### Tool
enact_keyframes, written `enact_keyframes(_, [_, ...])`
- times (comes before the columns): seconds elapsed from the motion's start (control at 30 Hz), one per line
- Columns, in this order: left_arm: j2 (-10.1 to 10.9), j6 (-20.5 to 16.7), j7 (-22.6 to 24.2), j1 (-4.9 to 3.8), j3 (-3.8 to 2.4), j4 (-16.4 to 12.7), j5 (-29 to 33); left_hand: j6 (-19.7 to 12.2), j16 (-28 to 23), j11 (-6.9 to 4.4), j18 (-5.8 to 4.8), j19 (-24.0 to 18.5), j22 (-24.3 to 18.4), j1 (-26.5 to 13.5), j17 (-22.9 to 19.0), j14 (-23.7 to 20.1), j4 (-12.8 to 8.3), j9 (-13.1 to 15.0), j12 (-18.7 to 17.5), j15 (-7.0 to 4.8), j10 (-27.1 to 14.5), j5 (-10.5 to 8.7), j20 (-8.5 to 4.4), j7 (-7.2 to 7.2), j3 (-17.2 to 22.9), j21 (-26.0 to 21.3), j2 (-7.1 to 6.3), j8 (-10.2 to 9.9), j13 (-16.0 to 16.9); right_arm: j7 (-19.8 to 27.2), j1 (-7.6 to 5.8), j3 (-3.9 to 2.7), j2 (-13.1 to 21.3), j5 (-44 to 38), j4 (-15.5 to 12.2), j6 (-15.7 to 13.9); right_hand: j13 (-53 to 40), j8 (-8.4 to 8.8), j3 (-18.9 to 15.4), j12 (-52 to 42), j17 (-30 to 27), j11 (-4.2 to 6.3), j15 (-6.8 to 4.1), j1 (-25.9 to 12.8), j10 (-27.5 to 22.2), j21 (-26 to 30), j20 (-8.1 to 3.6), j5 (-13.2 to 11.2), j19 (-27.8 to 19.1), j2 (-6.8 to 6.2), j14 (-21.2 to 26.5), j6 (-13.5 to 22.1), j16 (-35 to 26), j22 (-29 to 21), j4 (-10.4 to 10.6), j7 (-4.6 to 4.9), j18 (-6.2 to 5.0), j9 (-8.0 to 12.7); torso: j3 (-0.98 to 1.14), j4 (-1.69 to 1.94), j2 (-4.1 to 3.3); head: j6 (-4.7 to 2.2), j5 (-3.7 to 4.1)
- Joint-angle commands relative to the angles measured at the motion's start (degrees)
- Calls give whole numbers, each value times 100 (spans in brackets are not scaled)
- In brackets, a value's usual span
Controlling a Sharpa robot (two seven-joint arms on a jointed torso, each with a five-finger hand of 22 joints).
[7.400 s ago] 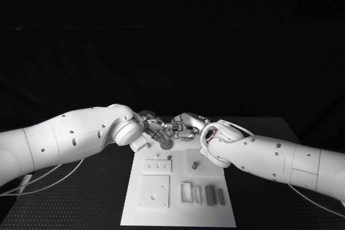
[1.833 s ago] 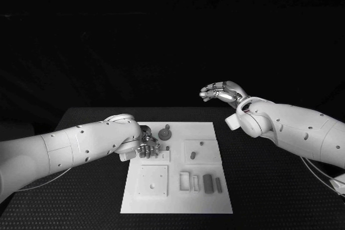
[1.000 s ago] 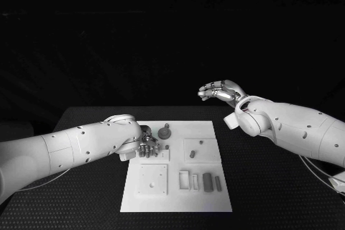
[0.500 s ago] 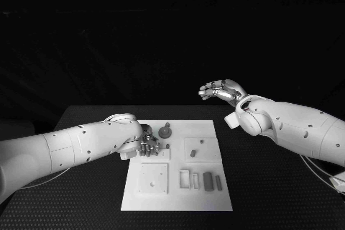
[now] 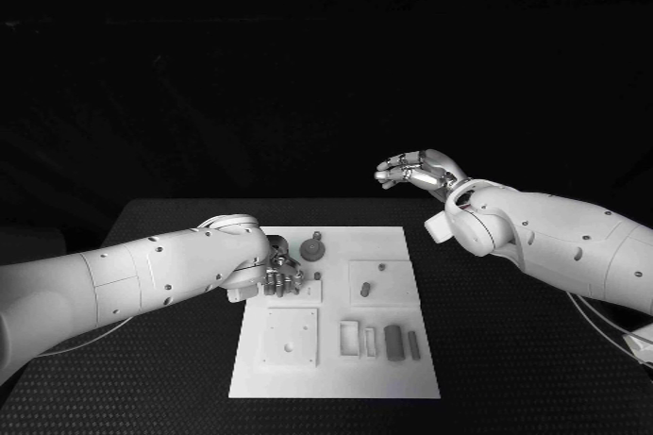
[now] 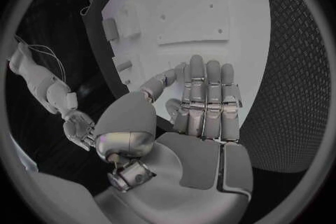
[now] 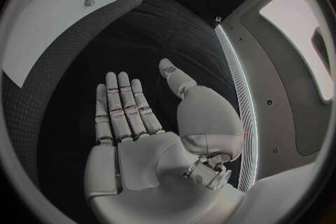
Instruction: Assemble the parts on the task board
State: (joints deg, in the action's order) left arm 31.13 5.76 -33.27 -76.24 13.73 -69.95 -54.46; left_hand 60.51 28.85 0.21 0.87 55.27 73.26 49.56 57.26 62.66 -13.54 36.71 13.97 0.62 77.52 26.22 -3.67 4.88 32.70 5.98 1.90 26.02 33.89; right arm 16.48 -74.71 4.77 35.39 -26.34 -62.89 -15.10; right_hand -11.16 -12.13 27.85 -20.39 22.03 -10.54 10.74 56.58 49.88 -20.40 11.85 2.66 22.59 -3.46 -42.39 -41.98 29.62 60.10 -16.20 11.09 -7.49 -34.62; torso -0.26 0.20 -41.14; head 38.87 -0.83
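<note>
1. Task board (image 5: pixel 338 374): a flat, smooth white rectangular plate lying in the middle of the black, finely textured worktop (image 5: pixel 504 359).
2. Parts: a small grey gear-shaped piece (image 5: pixel 313 251) stands at the board's far end; a short grey peg (image 5: pixel 365 290) stands in a square raised panel; slim grey bars (image 5: pixel 394 342) lie side by side near the near edge.
3. My left hand (image 5: pixel 280 275) hovers over the board's left edge, silver fingers curled, holding a small part.
4. My right hand (image 5: pixel 415 174) is lifted well away from the board, fingers close together, holding nothing.
5. No writing is readable.
</note>
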Motion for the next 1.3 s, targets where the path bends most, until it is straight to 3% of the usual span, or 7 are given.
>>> enact_keyframes(0.03, [-9, 75, 9, 9, 1, -16, -19, 206, 23, -29, -86, -6, 10, 2, -8, 26, -4, 11, 39, -1, 9, 28, -49, -184, 26, 11, 56, 15, 8, 28, -2, -5, -7, -23, 1, 72, 8, -34, -25, 20, -1, -7, 25, 21, 33, 23, 8, 5, -31, 41, 2, 49, -33, 8, -9, 164, 113, 10, 3, 1, 1, 5, 5])
enact_keyframes(1.3, [-53, 224, 34, 61, 1, 25, -32, 213, 33, -32, -87, -8, 48, 12, -14, 28, -16, 29, 40, -5, 14, 11, -52, -186, 39, 7, 52, -1, 11, 22, -2, -5, -12, -27, 1, 92, 28, -37, -25, 28, 3, -7, 26, 29, 42, 30, 8, 5, -34, 44, 1, 50, -45, 16, -9, 164, 116, 13, 0, 4, 1, 24, 22])
